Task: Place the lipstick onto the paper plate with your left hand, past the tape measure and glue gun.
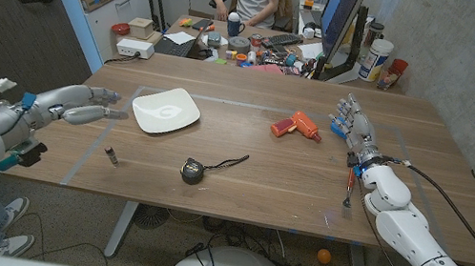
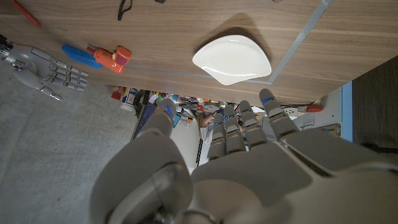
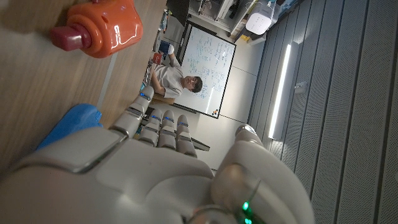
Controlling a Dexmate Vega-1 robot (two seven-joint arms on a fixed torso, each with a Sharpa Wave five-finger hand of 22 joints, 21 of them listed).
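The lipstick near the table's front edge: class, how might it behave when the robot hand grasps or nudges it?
The lipstick looks small and slender, so probably light and easily knocked. If cylindrical, it may roll across the smooth table. Its narrowness likely needs a fingertip pinch from the left robot hand.

Small dark lipstick [image 1: 113,157] standing upright on table, near front edge, white paper plate [image 1: 165,109] well beyond

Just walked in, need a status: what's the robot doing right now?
Nothing is held yet. The left hand hovers open by the table's left edge, fingers pointing toward the paper plate. The lipstick stands on the table nearer the robot, untouched. The tape measure sits mid-table and the glue gun further right. The right hand stands open beside the glue gun.
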